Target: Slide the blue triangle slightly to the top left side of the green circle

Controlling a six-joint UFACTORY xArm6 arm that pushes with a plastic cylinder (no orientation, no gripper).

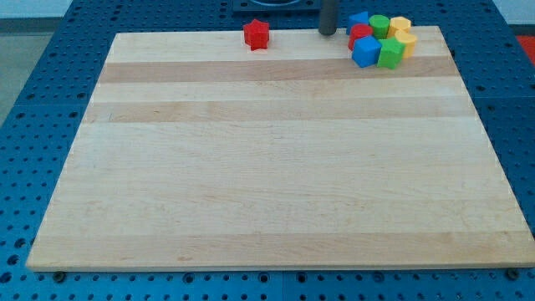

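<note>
A pale wooden table [276, 167] lies on a blue pegboard [50, 50], nearly bare apart from the blocks at the view's top edge. My landmark is the green circle [379, 24], sitting in a tight cluster at the top right. The blue triangle [359, 20] touches the circle on its left, at the cluster's upper left corner, partly hidden by the red block [361, 35] below it. My tip [328, 33] rests on the table well left of the circle and just left of the triangle, not touching it. The end effector is a plain rod with no jaws, so it holds nothing.

The triangle looks small, light and rigid, and should slide easily on smooth wood. I judge it will turn if pushed off-centre, so I would press a flat face, gently, since packed neighbours may shift with it.
</note>
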